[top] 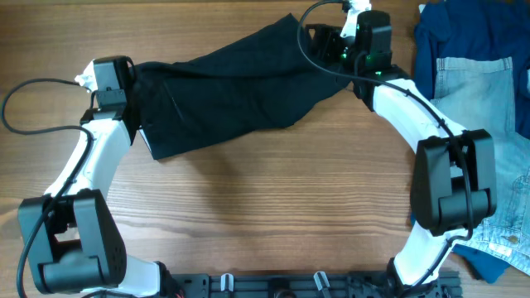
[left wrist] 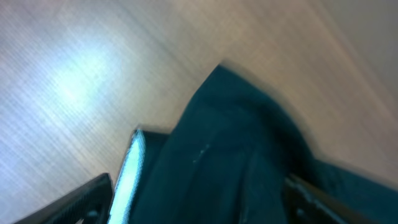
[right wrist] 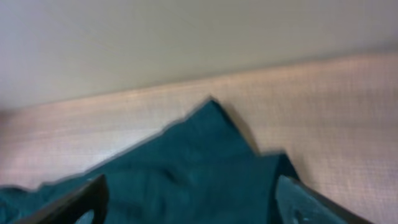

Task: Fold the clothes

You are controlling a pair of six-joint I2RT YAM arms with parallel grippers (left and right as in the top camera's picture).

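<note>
A dark teal-black garment (top: 232, 91) lies stretched across the back of the wooden table, from the left arm to the right arm. My left gripper (top: 137, 79) is at its left end. In the left wrist view the fingers (left wrist: 196, 202) stand wide apart with the cloth (left wrist: 236, 149) between them, and the view is blurred. My right gripper (top: 327, 41) is at the garment's far right corner. In the right wrist view its fingers (right wrist: 186, 208) are also wide apart over the cloth (right wrist: 186, 168), and a pointed corner lies just ahead.
A pile of blue denim clothes (top: 476, 66) lies at the right edge and runs down to light jeans (top: 513, 207) at the front right. A black cable (top: 33, 91) loops at the left. Bare wood (top: 265, 207) fills the front middle.
</note>
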